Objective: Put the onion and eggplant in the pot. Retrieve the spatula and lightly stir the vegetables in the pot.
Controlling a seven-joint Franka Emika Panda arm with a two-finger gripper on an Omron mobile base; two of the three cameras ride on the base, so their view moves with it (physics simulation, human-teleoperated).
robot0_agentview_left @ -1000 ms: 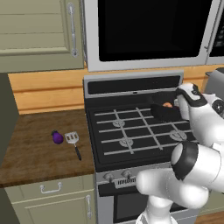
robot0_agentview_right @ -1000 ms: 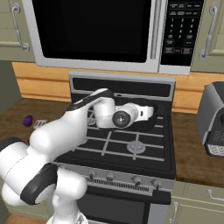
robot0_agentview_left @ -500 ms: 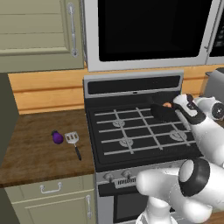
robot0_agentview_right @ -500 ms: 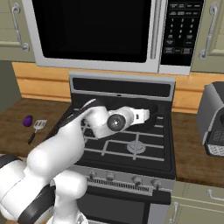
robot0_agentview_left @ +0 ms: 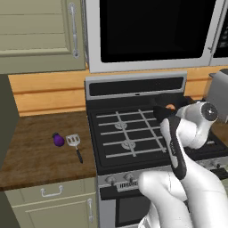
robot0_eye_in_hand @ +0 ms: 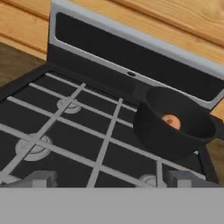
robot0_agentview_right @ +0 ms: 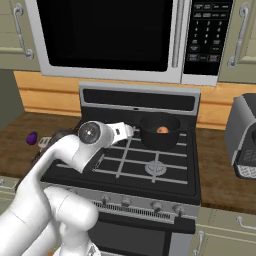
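Note:
The black pot [robot0_agentview_right: 159, 134] stands on the stove's back right burner with the orange-tan onion [robot0_agentview_right: 162, 130] inside it. The hand view shows the pot [robot0_eye_in_hand: 154, 131] and the onion [robot0_eye_in_hand: 170, 121] ahead to the right. My gripper [robot0_agentview_right: 131, 131] hovers open and empty over the stove's middle, just left of the pot; its fingertips [robot0_eye_in_hand: 42, 177] stand wide apart. The purple eggplant [robot0_agentview_left: 58, 140] lies on the wooden counter left of the stove, beside the silver head of the spatula [robot0_agentview_left: 73, 141]. In the right base view the eggplant [robot0_agentview_right: 32, 137] sits at the far left.
A microwave [robot0_agentview_left: 151, 31] hangs low above the stove [robot0_agentview_left: 129, 133]. A grey coffee machine stands on the counter to the right of the stove. Cabinets [robot0_agentview_left: 40, 35] hang over the left counter [robot0_agentview_left: 35, 151].
The hand has drawn back from above the pot, leftward and toward the stove's middle. The onion stays in the pot. The jaws have stayed open.

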